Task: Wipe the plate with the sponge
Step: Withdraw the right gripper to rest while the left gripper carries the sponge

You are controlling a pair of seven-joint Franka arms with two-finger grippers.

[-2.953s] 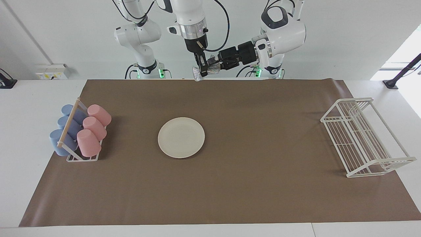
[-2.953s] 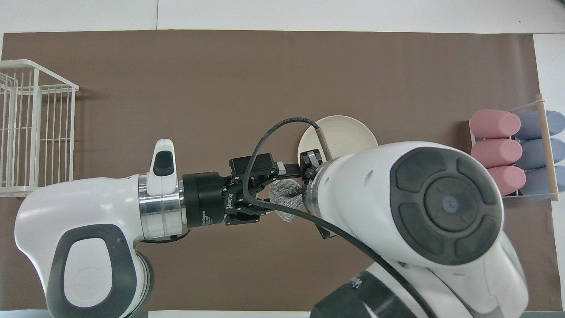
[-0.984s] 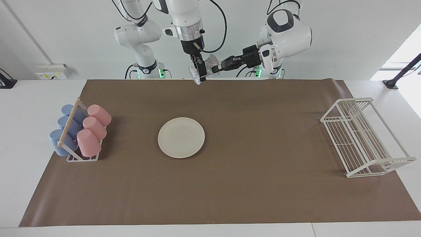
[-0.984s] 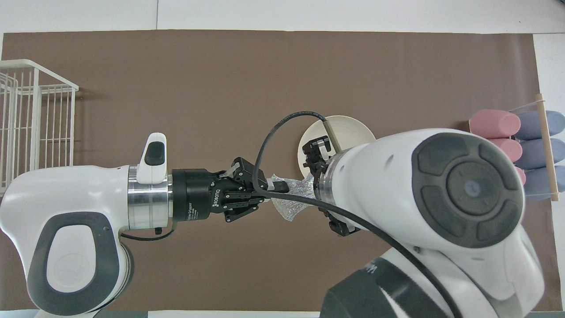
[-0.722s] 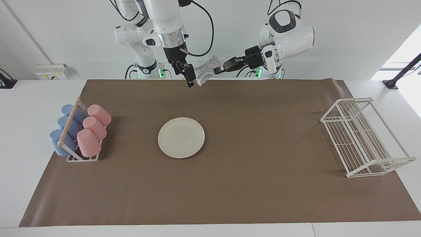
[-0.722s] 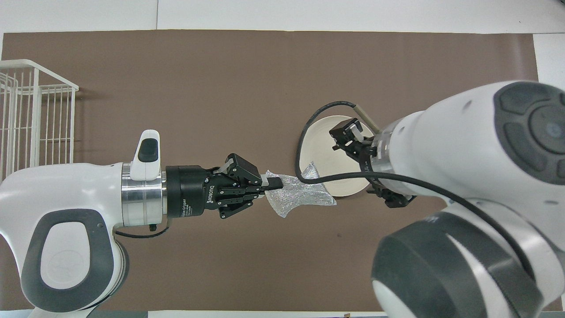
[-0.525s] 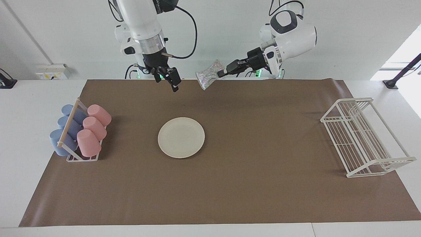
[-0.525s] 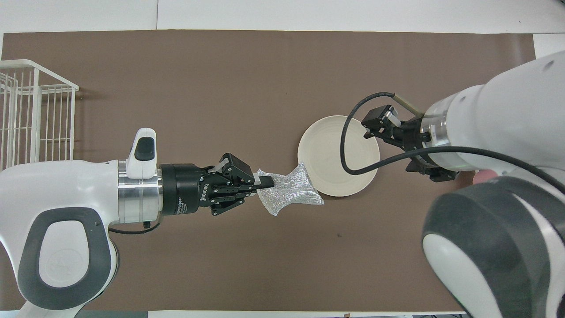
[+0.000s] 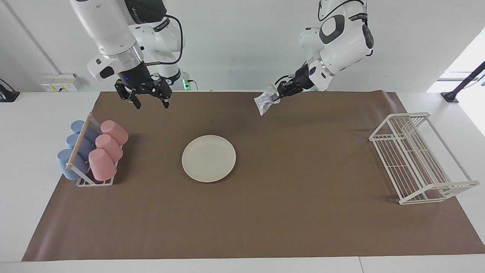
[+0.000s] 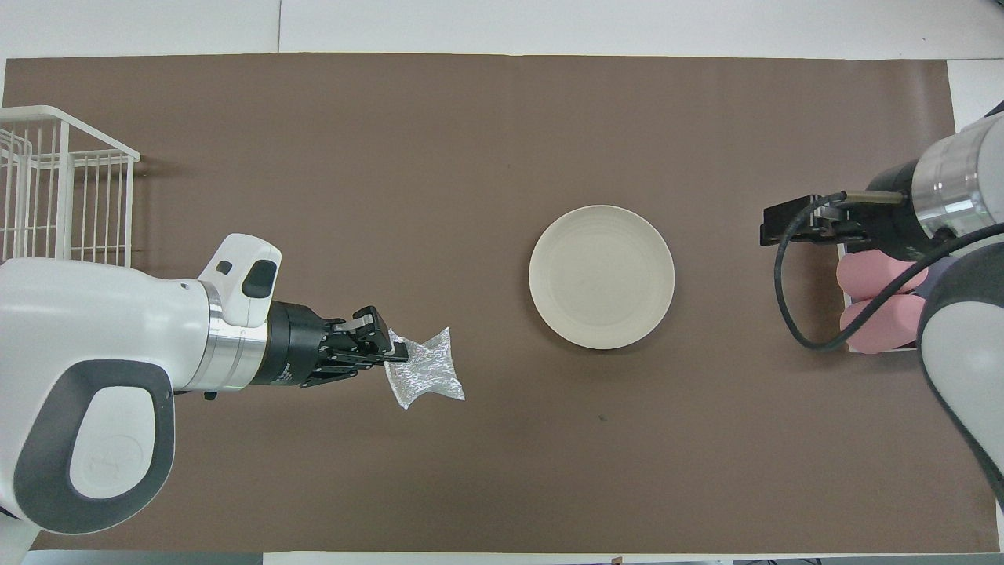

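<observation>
Sponge (image 9: 265,101): now carried by the left claw (image 9: 277,94) alone, clamped on one end of the mesh wad, which hangs in the air over the brown mat (image 9: 303,159) toward the left arm's end of the table (image 9: 22,113). Three seconds ago both claws met at this wad over the middle of the robots' edge of the mat; half a second ago the right claw had already let go. The handover is judged complete.

Right claw (image 9: 148,102): fingers spread apart, holding nothing, now swung out over the mat near the cup rack (image 9: 91,155) with its pink and blue cups.

Plate (image 9: 208,158): flat on the mat, unmoved through all earlier pictures, nothing on it, well apart from both claws.

White wire rack (image 9: 418,159): unchanged at the left arm's end.

Assessment: wiping has not begun. The left arm is carrying the sponge away from the plate, toward its own end of the table. The plate lies loose and may slide under the wipe.
</observation>
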